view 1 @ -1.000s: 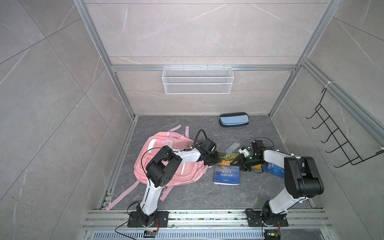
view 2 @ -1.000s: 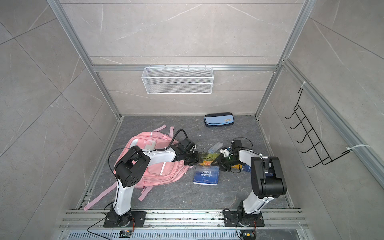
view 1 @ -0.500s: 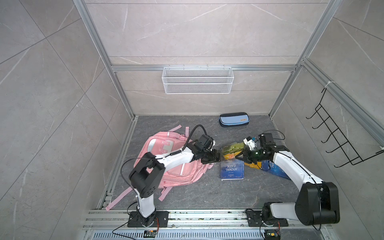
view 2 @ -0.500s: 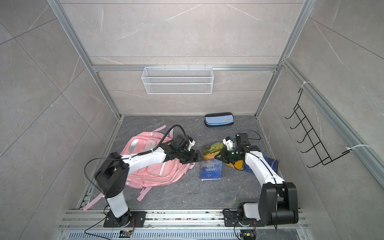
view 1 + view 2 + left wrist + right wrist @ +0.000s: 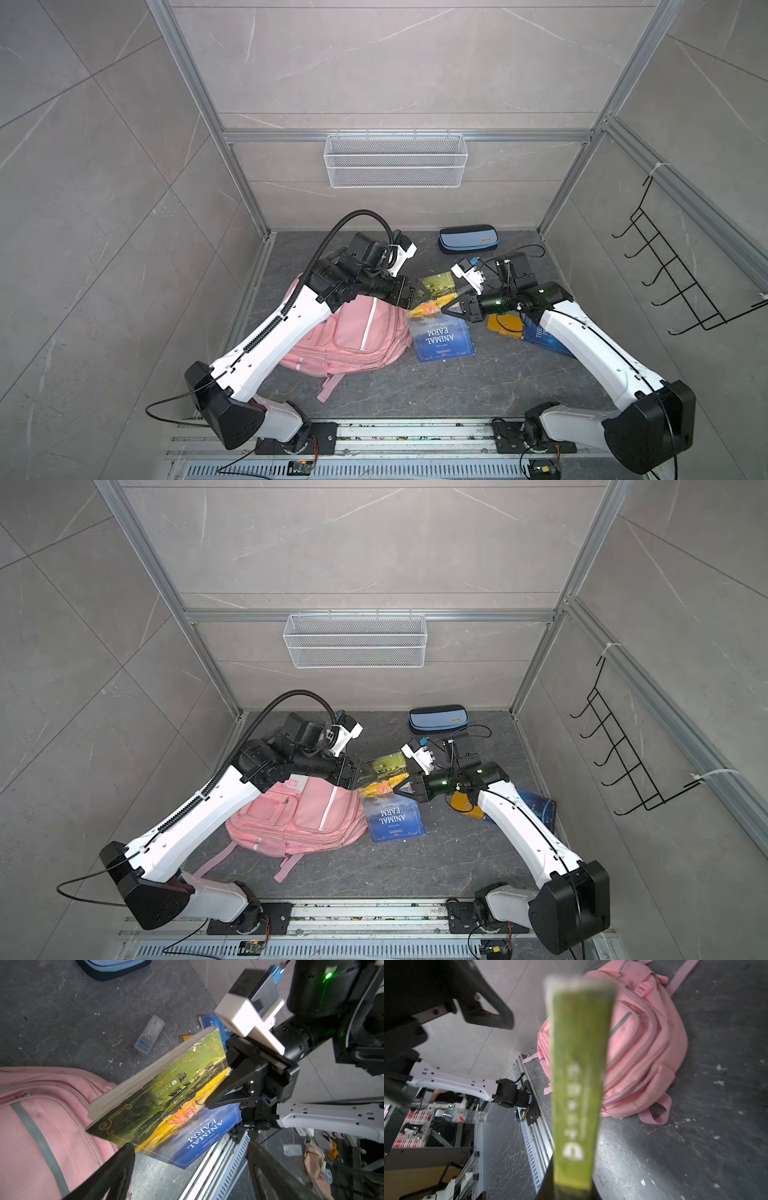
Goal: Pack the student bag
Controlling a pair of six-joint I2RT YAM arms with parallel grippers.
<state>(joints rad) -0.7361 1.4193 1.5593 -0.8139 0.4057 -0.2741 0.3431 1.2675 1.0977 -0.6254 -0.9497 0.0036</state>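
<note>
1. Right pincer (image 5: 446,309) pinches the book (image 5: 441,338) at one edge, tilted off the worktop (image 5: 415,395).
2. Left pincer (image 5: 420,293) is spread, just beside the book.
3. Bag (image 5: 357,332) lies on the worktop, beside the book.

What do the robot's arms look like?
Both the left arm and right arm have white shells with black joints and bases. The left pincer and right pincer are black with pointed triangular fingers. A ribbed black hose runs along the left arm.

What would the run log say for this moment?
right gripper shut on Animal Farm book, tilted | left gripper open beside it | student bag on floor
</note>
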